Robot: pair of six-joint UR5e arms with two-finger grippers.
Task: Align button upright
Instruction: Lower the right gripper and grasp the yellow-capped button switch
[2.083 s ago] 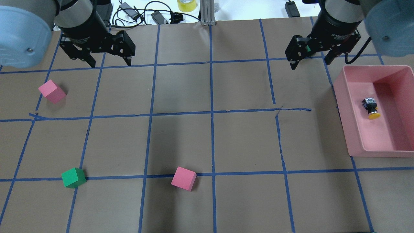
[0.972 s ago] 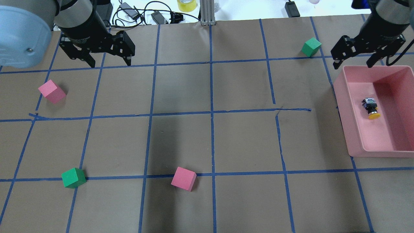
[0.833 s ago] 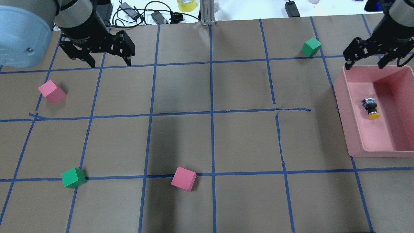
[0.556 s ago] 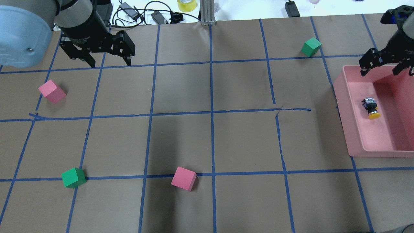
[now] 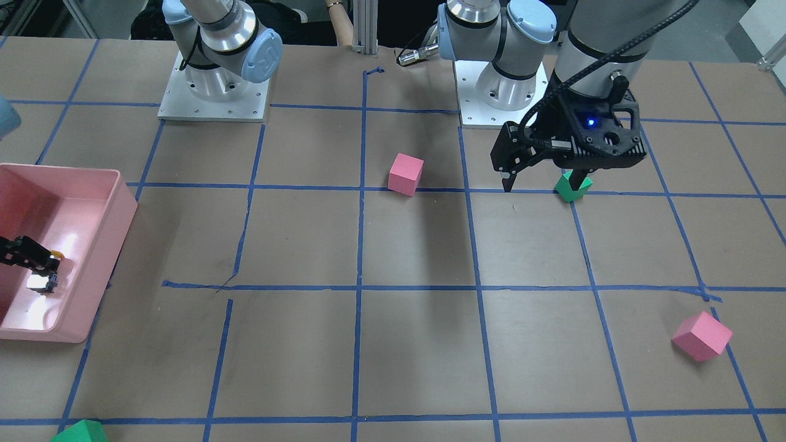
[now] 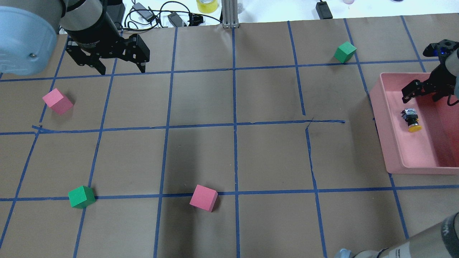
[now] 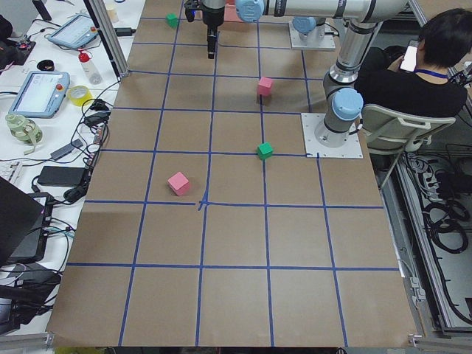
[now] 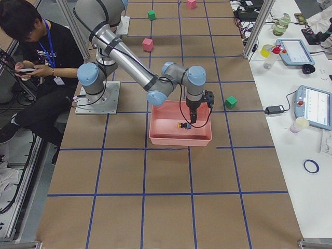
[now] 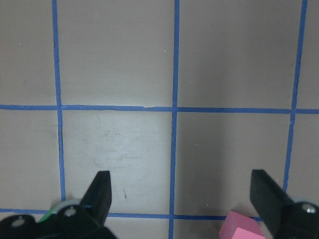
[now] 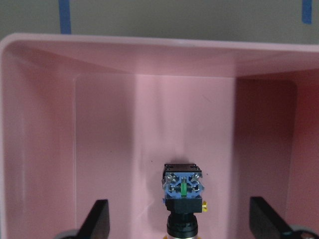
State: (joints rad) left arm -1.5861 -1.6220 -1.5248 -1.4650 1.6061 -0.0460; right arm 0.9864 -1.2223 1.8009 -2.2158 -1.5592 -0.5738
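Observation:
The button [image 6: 411,120] lies on its side on the floor of the pink bin [image 6: 385,143], yellow cap toward the front, terminal base toward the back. My right gripper [image 6: 424,94] is open and empty, lowered into the bin's back part, just behind the button. In the right wrist view the button [image 10: 183,196] sits between the two open fingertips [image 10: 99,216], base facing the camera. My left gripper [image 6: 122,70] is open and empty above the table at the back left; the left wrist view shows its fingertips [image 9: 101,191] over bare paper.
Pink cubes [image 6: 57,101] [image 6: 203,197] and green cubes [image 6: 81,196] [image 6: 345,52] stand scattered on the taped brown table. Cables and a yellow tape roll [image 6: 207,5] lie beyond the back edge. The bin's walls enclose the right gripper closely.
My right gripper moved right and forward from the back-right green cube, then down into the pink bin behind the button. The left arm and the button have not moved.

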